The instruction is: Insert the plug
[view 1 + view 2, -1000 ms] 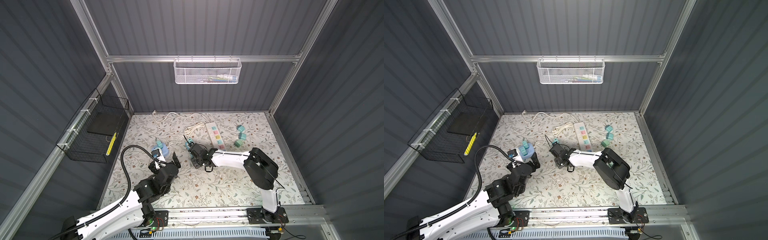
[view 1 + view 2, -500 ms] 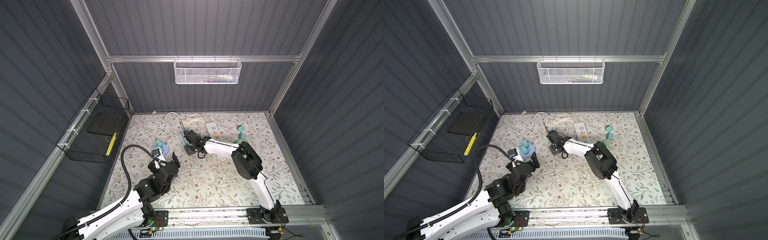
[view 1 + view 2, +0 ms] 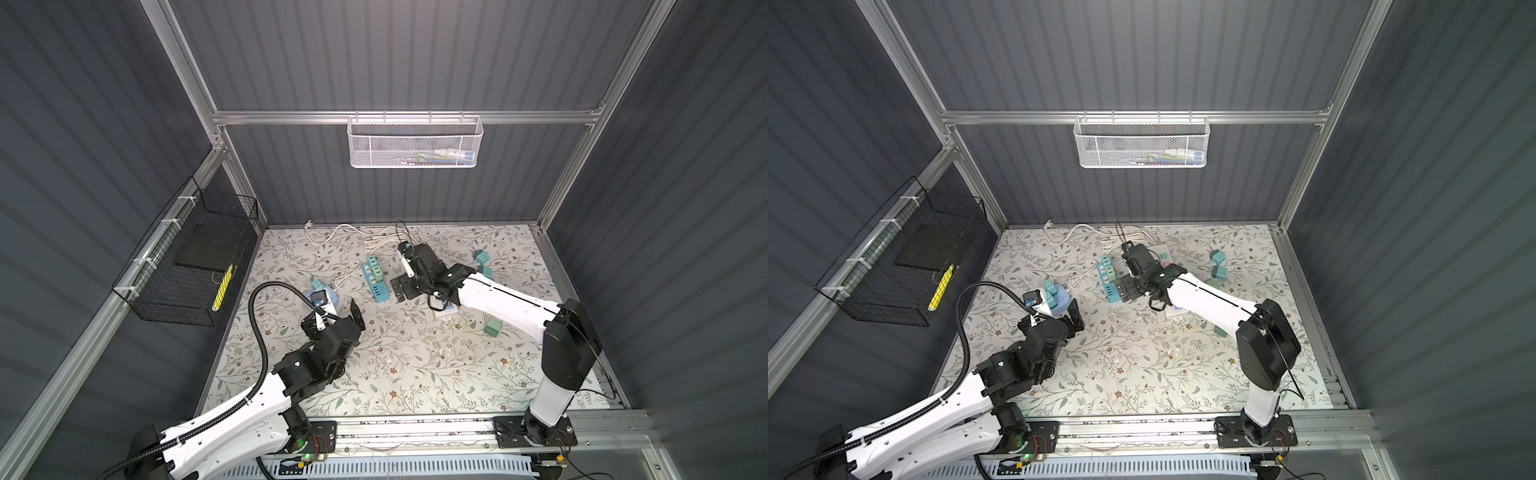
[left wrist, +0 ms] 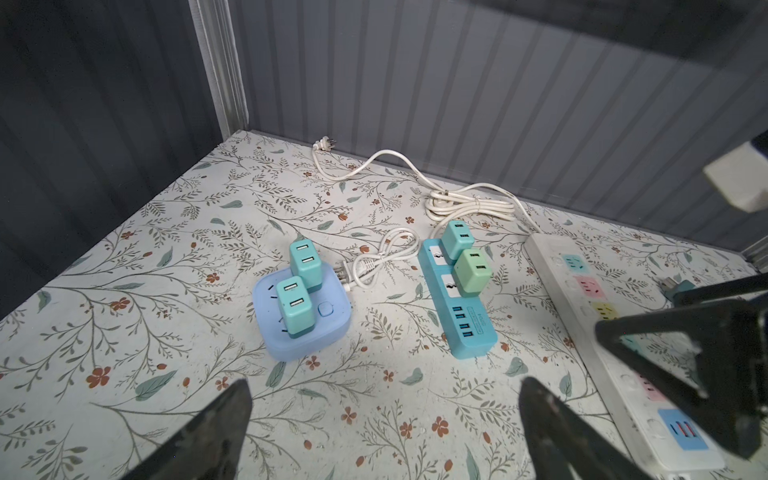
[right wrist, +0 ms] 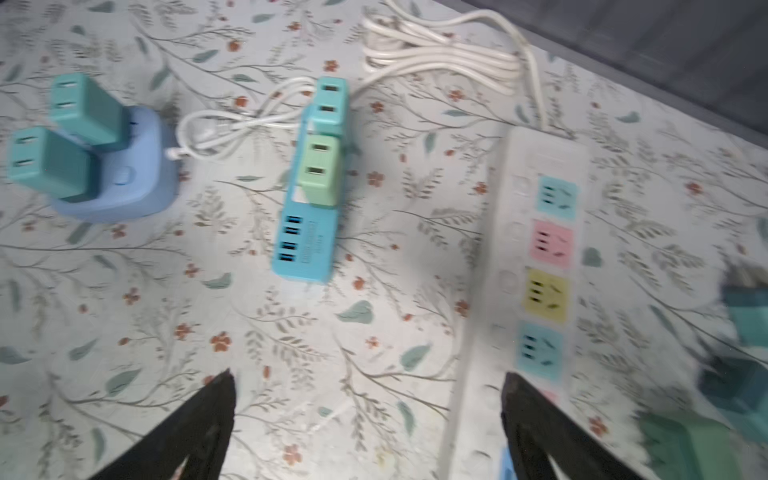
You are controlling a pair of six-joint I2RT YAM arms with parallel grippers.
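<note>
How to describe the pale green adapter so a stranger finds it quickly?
On the floral mat, a turquoise power strip lies between the blue socket and the white strip. Of two adapters plugged into it, the pale green adapter stands nearer the USB ports; its neighbour is teal.

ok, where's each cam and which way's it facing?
Top views: overhead at the front, looking down on the table; left gripper and right gripper show.
Left wrist: on the left arm, facing the back wall over the blue strip; open fingers show.
Right wrist: on the right arm, angled down, blurred; open fingers show.
Shared: both wrist views show blue strip and white strip.
</note>
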